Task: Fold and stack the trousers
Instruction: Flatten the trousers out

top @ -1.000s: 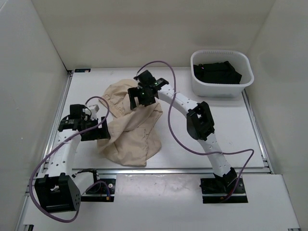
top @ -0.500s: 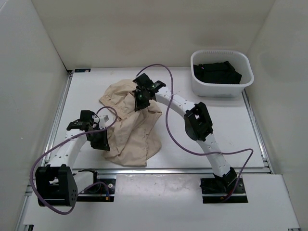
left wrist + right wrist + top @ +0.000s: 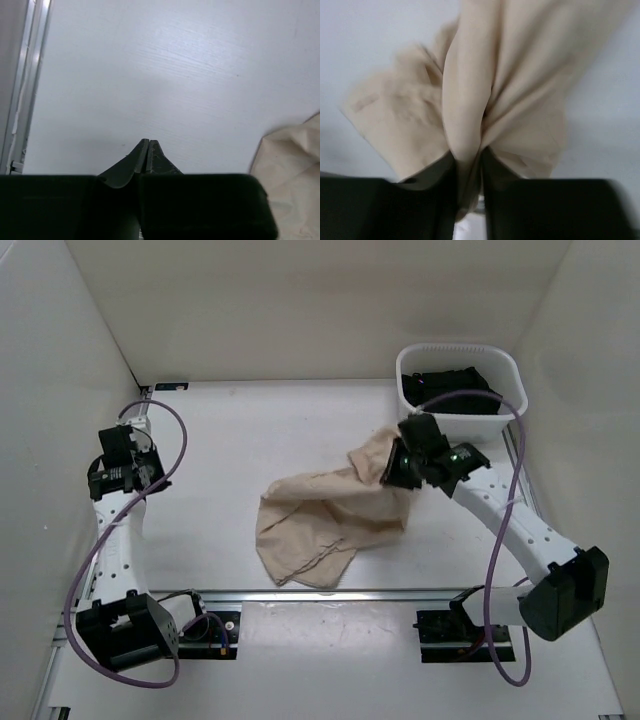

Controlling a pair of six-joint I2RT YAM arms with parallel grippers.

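Note:
The beige trousers [image 3: 325,515] lie bunched on the white table [image 3: 230,440], stretched from the front middle up to the right. My right gripper [image 3: 393,468] is shut on a fold of the trousers [image 3: 485,90] at their upper right end, lifting that end off the table. My left gripper [image 3: 128,465] is far to the left, well apart from the cloth. Its jaws are pressed together with nothing between them [image 3: 148,142], above bare table. An edge of the trousers [image 3: 290,170] shows at the right of the left wrist view.
A white bin [image 3: 460,390] holding dark clothes stands at the back right, just behind my right gripper. White walls enclose the table on the left, back and right. A metal rail [image 3: 380,593] runs along the front edge.
My right gripper has closed on the trousers and dragged them from the middle left to the right. My left gripper has shut with nothing in it and pulled back to the far left.

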